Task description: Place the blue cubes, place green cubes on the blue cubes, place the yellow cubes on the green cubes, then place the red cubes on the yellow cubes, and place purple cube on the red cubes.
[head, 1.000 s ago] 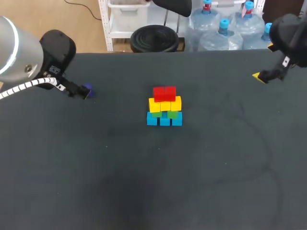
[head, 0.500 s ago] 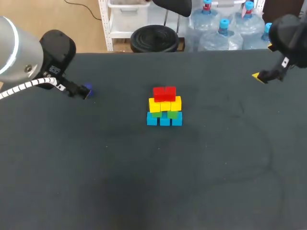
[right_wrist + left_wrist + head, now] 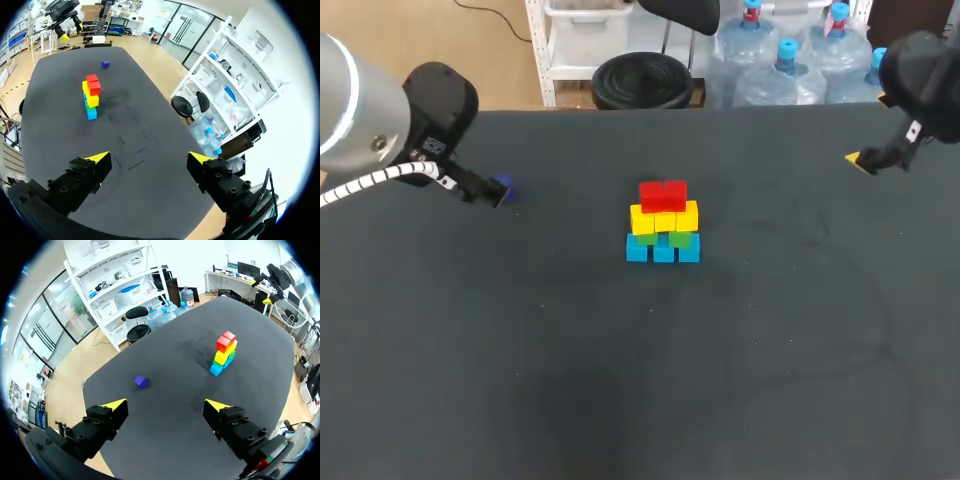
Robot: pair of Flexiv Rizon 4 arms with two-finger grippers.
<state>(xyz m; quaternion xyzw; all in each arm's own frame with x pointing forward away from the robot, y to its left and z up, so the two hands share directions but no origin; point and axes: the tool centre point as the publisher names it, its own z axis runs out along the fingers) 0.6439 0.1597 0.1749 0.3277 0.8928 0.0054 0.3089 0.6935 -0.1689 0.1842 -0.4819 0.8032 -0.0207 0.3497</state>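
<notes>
Two arms hung over the dark table [image 3: 620, 380], one at each far corner. The left arm [image 3: 390, 120] was raised above the far left corner, and the left gripper [image 3: 166, 406] was spread wide, holding nothing. The right arm [image 3: 920, 70] hung by the far right corner, and the right gripper [image 3: 149, 159] was likewise spread and empty. At the table's middle stood a stack of cubes [image 3: 663, 222], blue at the bottom, then green, yellow and red. The purple cube [image 3: 140, 382] lay alone near the far left corner, ahead of the left gripper.
</notes>
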